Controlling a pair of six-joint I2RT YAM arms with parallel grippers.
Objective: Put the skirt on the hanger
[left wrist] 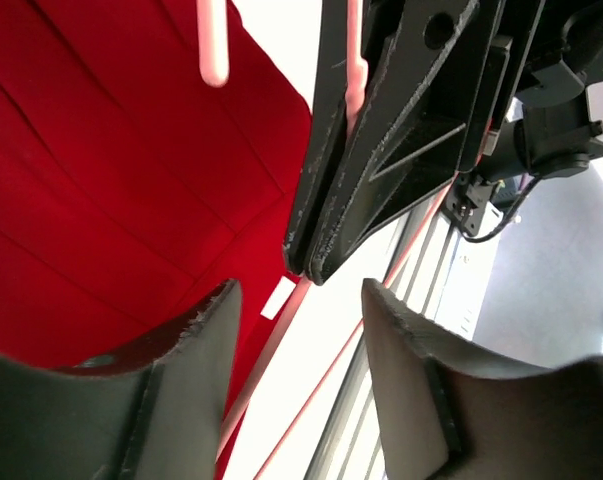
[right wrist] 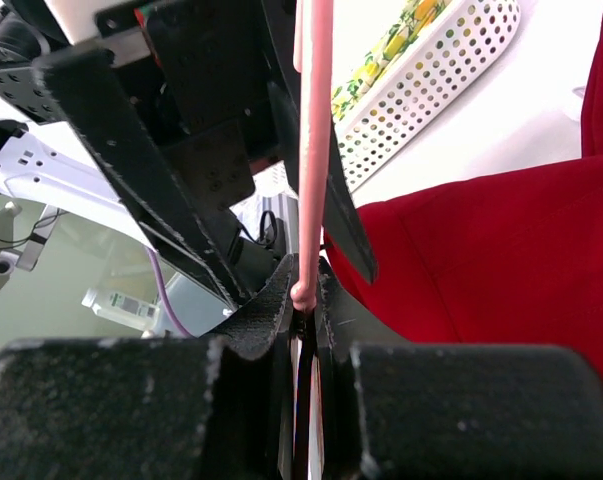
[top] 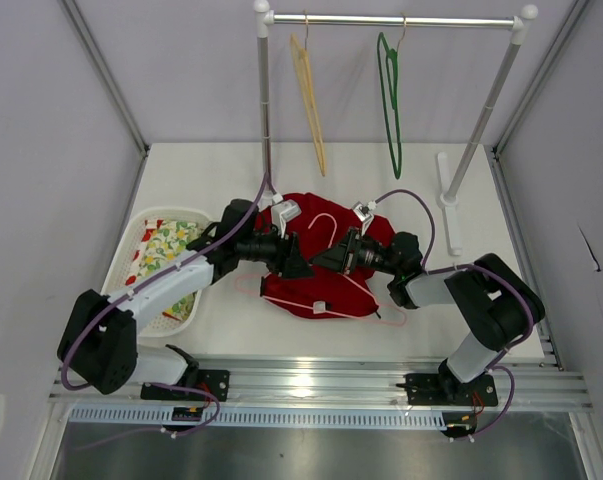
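The red skirt lies flat mid-table. The pale pink hanger lies over it, hook toward the back and lower bar near the skirt's front edge. My right gripper is shut on the hanger's wire, as the right wrist view shows, with the pink wire pinched between the jaws. My left gripper faces it tip to tip, open and empty. In the left wrist view the right gripper's closed tips sit just beyond its jaws, with skirt to the left and hanger bars below.
A white basket holding floral cloth stands at the left, also in the right wrist view. A rail at the back carries a yellow hanger and a green hanger. The rack foot lies at the right.
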